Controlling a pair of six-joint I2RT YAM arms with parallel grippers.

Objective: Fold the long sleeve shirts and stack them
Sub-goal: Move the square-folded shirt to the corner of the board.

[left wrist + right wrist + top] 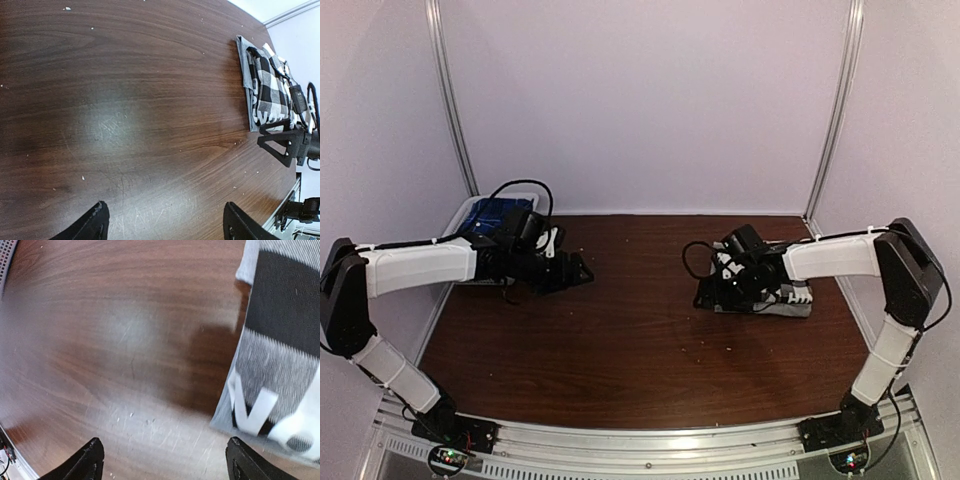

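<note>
Left wrist: flannel shirt (pixel 270 90) atop grey shirt (pixel 243 60)

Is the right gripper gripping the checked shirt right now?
No, the right gripper is open over the bare table, nothing sits between its fingers, and the checked shirt lies off to one side.

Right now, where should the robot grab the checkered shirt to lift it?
I'd pinch the checkered shirt at its folded edge facing the middle of the table, coming in from that side. It lies flat on the grey shirt, so only an edge offers a bite, and the open right gripper hangs just beside that edge.
</note>
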